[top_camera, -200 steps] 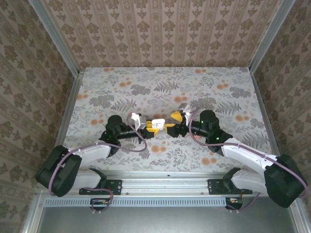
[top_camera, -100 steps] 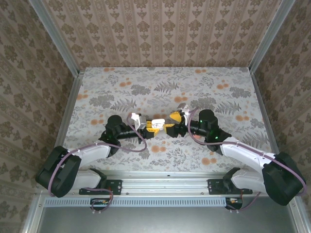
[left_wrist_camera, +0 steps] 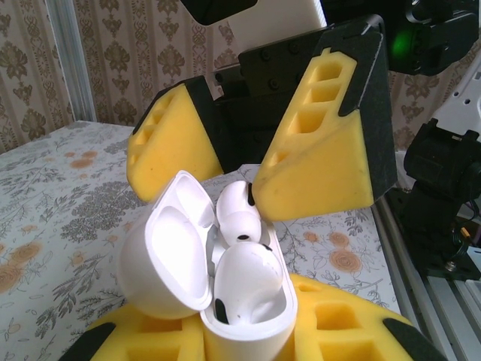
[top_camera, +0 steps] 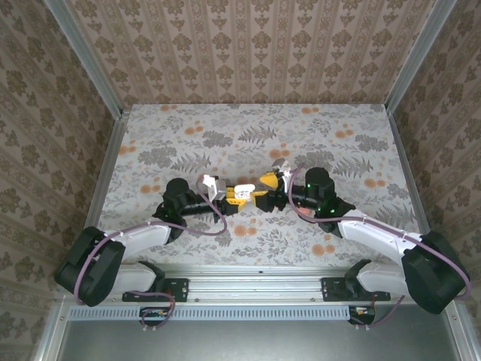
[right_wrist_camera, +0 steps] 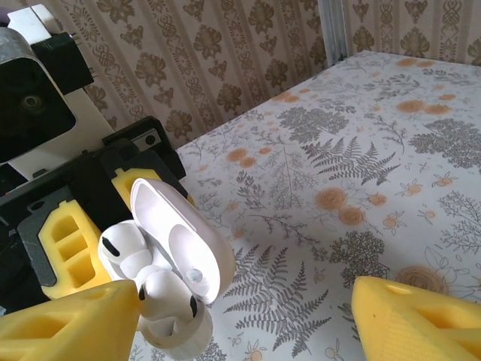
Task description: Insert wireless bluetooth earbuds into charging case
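The white charging case (left_wrist_camera: 242, 336) stands upright with its lid (left_wrist_camera: 169, 252) swung open to the back. My left gripper (left_wrist_camera: 244, 342) is shut on the case body between its yellow foam pads (left_wrist_camera: 342, 323). Two white earbuds sit in the case, one near (left_wrist_camera: 248, 274) and one far (left_wrist_camera: 239, 214). My right gripper (right_wrist_camera: 240, 323) hangs open just beyond the case, its left foam finger (right_wrist_camera: 68, 323) beside the earbuds (right_wrist_camera: 161, 293) and its right finger (right_wrist_camera: 421, 316) well apart. In the top view the case (top_camera: 243, 190) lies between the left gripper (top_camera: 234, 198) and the right gripper (top_camera: 269, 183).
The floral tabletop (top_camera: 225, 135) stretches away behind both grippers. Patterned walls enclose it on three sides, with metal posts (top_camera: 101, 75) at the corners. A metal rail (top_camera: 255, 274) carrying the arm bases runs along the near edge.
The right arm has shifted slightly left and away, bringing its open fingers closer over the case. The left gripper and the case have stayed put.
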Tool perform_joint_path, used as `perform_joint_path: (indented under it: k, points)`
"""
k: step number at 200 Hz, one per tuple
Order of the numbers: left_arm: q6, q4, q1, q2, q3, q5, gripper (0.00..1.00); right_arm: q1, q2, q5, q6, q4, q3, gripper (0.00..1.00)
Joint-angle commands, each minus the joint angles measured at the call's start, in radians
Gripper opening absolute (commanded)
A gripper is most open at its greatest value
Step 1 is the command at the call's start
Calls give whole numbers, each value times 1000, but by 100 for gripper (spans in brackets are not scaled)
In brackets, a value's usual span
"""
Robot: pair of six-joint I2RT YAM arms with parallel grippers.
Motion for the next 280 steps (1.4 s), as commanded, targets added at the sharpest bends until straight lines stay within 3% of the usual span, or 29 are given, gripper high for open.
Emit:
perform_joint_path:
  k: [1,112,280]
  points:
    - [16,4,-9,-25,33,27,12,-4,9,-29,15,9,35,75]
    - [22,6,-11,-19,25,16,12,-17,-143,15,46,-89,19,80]
    - [23,-4,-12,-33,25,10,12,-18,-8,-8,75,-178,88,80]
